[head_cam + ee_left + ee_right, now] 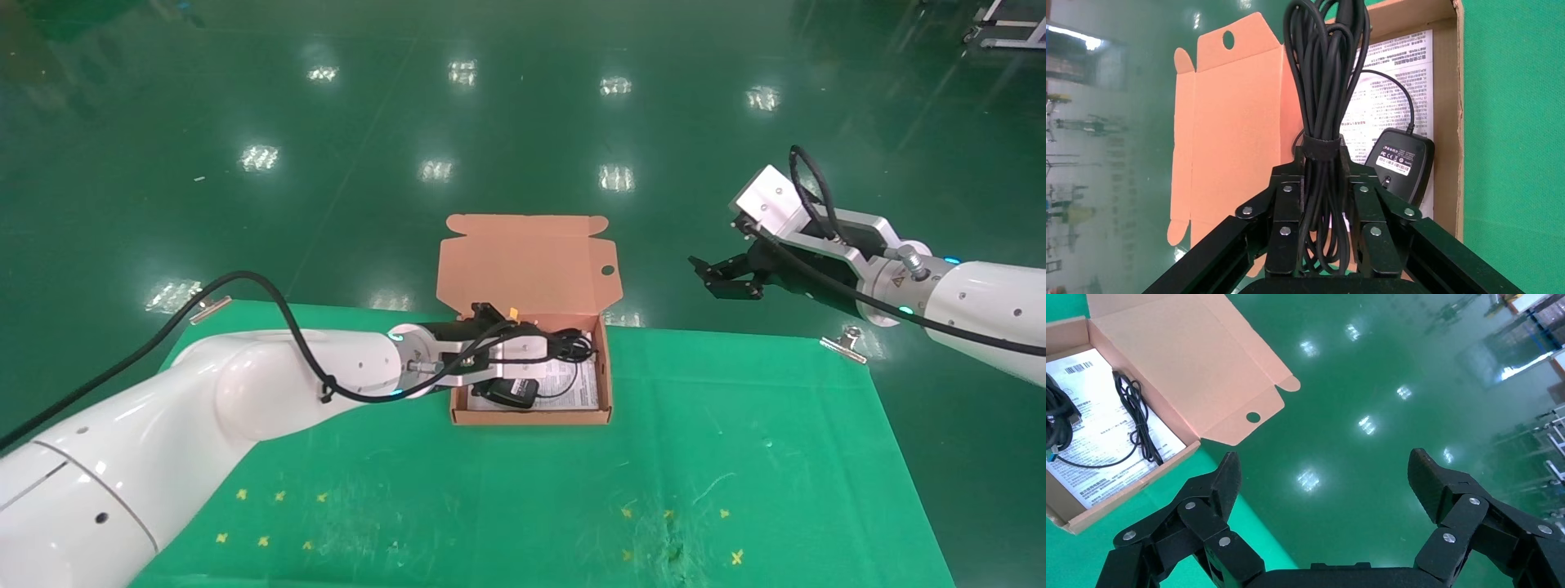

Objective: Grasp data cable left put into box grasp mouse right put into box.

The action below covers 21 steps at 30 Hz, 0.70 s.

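Left gripper [1320,211], reaching over the box [458,412], pinches the data cable [1322,92] bundle just below its strap, above the printed sheet [1389,86]. Risk: loose loops may catch on a finger at release, or drape over the mouse [1402,162] and its cord already in the box. Right gripper [1324,490] hangs spread and empty, well apart beyond the box's lid side.

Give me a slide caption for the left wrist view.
Left gripper holds the strapped black data cable over the orange-brown cardboard box, black mouse inside.
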Tool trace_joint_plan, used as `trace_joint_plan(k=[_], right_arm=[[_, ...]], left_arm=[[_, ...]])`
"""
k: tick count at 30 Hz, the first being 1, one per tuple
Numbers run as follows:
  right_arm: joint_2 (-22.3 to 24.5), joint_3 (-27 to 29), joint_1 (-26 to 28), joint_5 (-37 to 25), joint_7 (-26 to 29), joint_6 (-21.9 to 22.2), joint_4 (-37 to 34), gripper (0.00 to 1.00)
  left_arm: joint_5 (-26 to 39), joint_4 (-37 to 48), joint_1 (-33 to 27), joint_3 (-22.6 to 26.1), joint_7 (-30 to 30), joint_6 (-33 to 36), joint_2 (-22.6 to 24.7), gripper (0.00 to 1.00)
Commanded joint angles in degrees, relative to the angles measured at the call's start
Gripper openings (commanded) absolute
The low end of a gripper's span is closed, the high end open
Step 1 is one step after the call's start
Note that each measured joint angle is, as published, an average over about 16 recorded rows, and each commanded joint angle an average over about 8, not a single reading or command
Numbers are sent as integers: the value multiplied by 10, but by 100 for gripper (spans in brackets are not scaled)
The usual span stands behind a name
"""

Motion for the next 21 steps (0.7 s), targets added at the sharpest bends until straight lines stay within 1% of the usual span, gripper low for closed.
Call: trace_joint_plan(k=[1,10,14,21], right_arm=[[0,0,0,1,-1,0,-1,100],[-3,3,7,3,-6,3,1,100],[-6,8,24,0,-8,3,6,100],[-12,11,56,-9,-12,-13,11,100]], left_arm=[[2,0,0,-1,0,0,0,100],[3,-20,-4,-6,-3,-2,-17,100],[1,-32,-28,-16,-11,-13,-32,100],[-3,-45,-70,-35,-26,-28,-57,100]])
